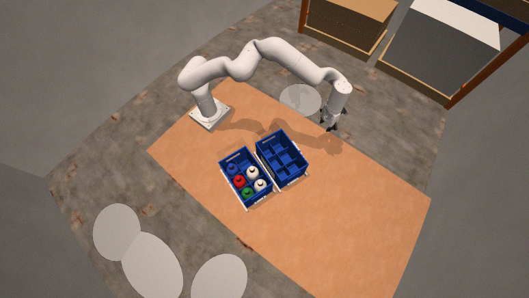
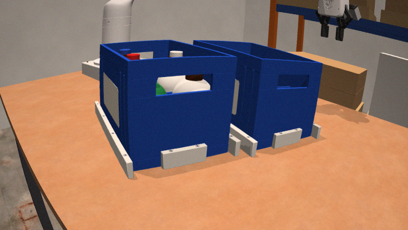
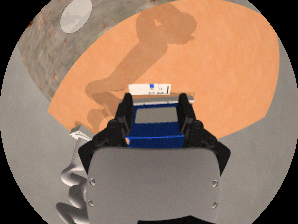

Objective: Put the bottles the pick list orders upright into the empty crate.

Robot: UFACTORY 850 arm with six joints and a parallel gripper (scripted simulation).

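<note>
Two blue crates stand side by side on the orange table. The left crate (image 1: 246, 179) (image 2: 171, 99) holds several upright bottles: a blue one (image 1: 232, 168), a red one (image 1: 239, 180), a green one (image 1: 247, 192) and two white ones (image 1: 252, 172) (image 1: 260, 184). The right crate (image 1: 281, 157) (image 2: 273, 85) is empty. My gripper (image 1: 331, 126) (image 2: 331, 32) (image 3: 155, 101) is open and empty, high above the table edge behind and to the right of the empty crate. In the wrist view a white paper strip, the pick list (image 3: 152, 88), lies beyond the blue crate (image 3: 156, 125); its lines are too small to read.
Grey stop rails (image 2: 182, 155) are fixed to the table around both crates. The arm's base (image 1: 209, 114) stands at the table's back left corner. A shelf with cardboard boxes (image 1: 351, 22) stands behind the table. Grey discs (image 1: 299, 99) lie on the floor.
</note>
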